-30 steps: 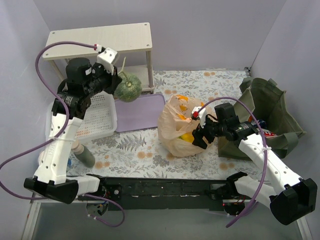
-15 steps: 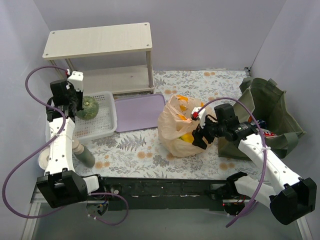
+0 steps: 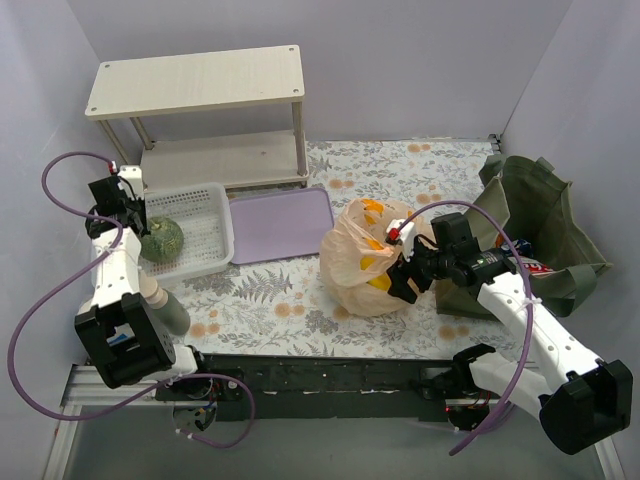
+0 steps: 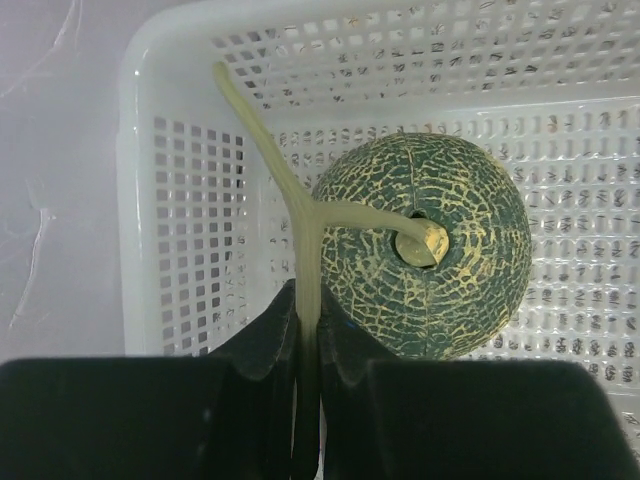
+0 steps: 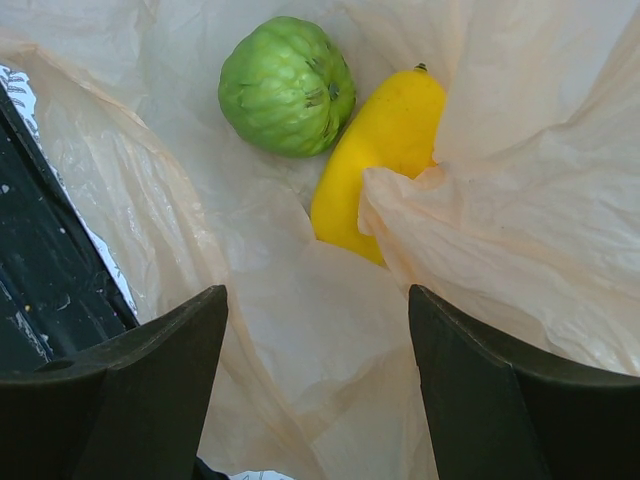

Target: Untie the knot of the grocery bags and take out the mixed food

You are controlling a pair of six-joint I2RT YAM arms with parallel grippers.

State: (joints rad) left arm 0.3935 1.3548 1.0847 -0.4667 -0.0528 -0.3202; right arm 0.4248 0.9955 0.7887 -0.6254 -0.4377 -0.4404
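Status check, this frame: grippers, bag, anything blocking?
Left gripper shut on melon stem, melon in white basket. Right gripper open at peach plastic bag mouth; green fruit, yellow fruit inside. Bag fold overlaps yellow fruit.

No legible text.
The grocery bag [image 3: 350, 268] is printed in orange, but no word of it can be read.
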